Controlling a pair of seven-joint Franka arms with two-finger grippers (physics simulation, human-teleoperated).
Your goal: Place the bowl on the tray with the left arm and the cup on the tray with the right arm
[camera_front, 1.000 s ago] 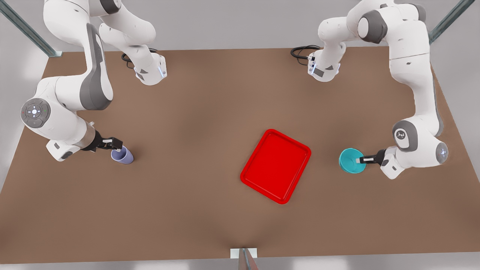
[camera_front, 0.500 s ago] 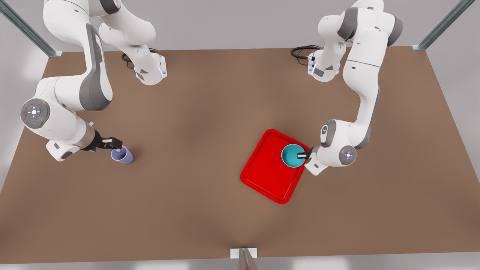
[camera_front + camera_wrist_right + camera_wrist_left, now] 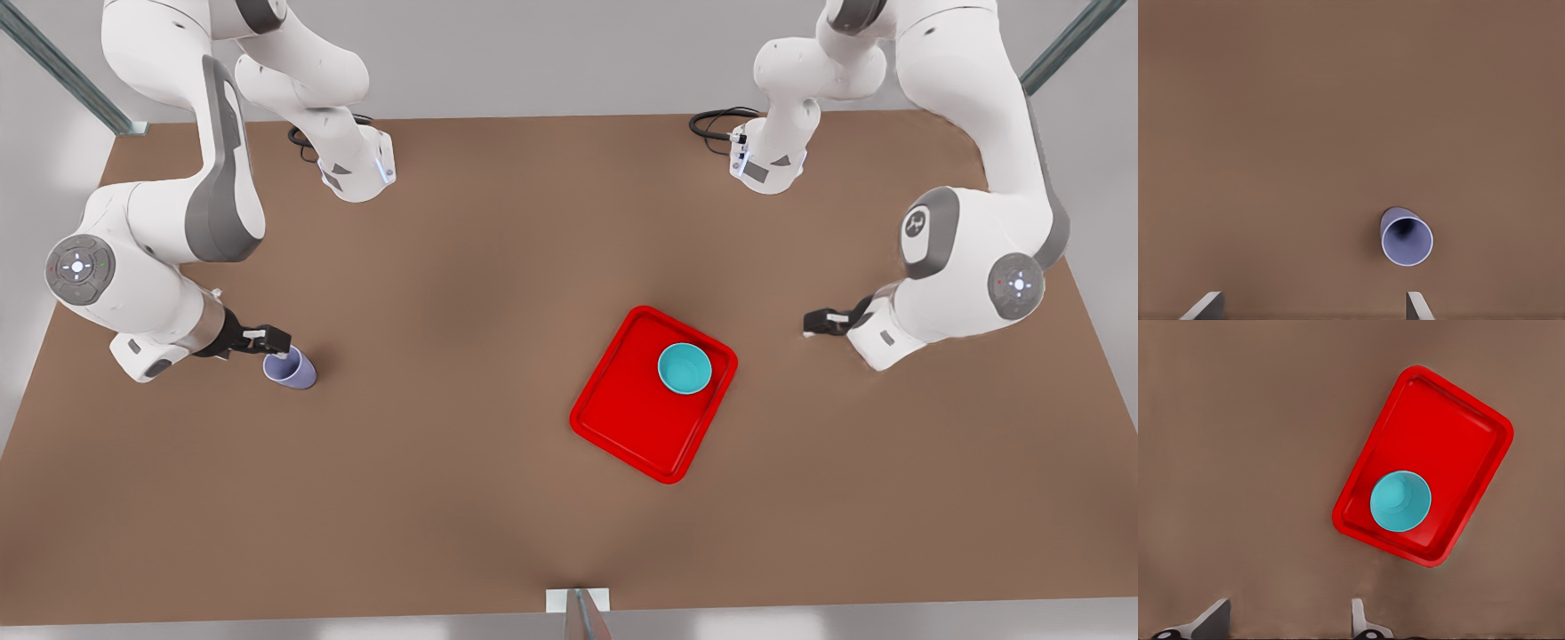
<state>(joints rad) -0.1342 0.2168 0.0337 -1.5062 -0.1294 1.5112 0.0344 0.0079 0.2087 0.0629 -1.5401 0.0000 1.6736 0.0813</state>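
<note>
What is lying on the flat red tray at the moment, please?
The small round teal bowl sits upright and empty on the flat red rectangular tray, toward one short end. The bowl covers the tray floor beneath it.

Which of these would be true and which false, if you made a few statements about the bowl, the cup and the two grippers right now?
1. The bowl sits on the tray. True.
2. The cup is also on the tray. False: it stands on the table, far off toward the front view's left.
3. The left gripper grips the bowl. False: its fingers are open and it hangs clear of the tray, toward the front view's right.
4. The right gripper is still well above the cup, fingers open. True.
5. The bowl is in the middle of the tray. False: it sits toward one short end.
</note>
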